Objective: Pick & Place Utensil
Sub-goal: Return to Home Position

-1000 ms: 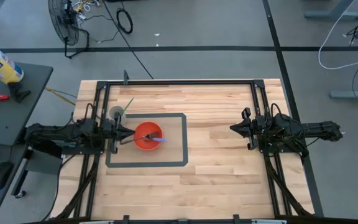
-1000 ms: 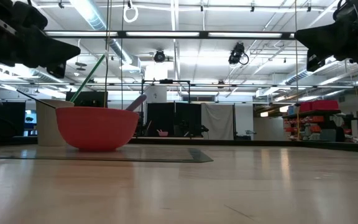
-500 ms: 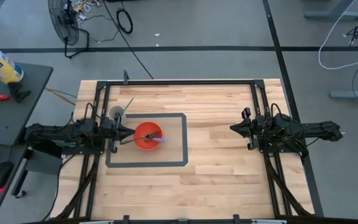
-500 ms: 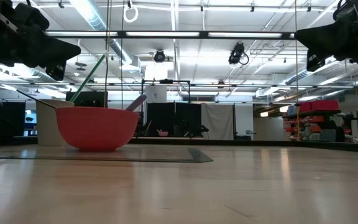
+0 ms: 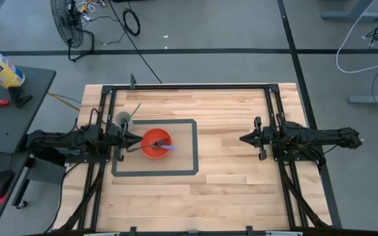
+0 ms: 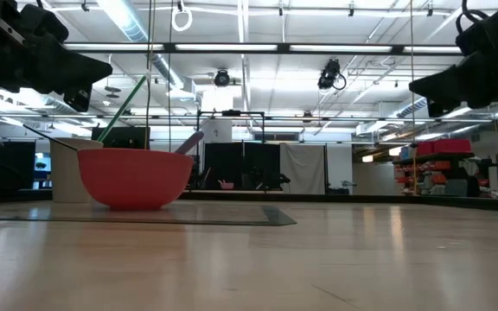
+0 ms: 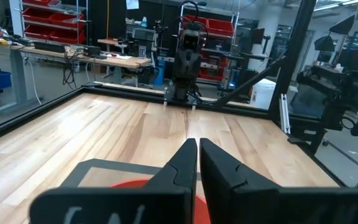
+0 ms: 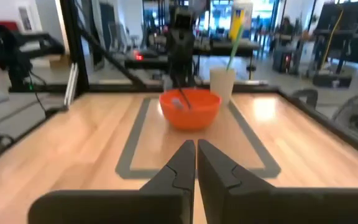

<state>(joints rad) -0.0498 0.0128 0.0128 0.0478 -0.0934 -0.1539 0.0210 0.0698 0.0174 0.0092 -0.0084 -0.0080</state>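
Only the right gripper (image 5: 244,138) has dipped, jaws together like the left gripper's (image 5: 136,139) just left of the orange bowl (image 5: 156,143), so homing looks nearly finished, with only settling left.

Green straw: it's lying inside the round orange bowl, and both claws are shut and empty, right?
Not quite. The thin green straw stands in the gray cylindrical cup beside the round orange bowl, not inside the bowl, as the right wrist view shows. The rest holds: the left claw and the right claw are both shut and empty.
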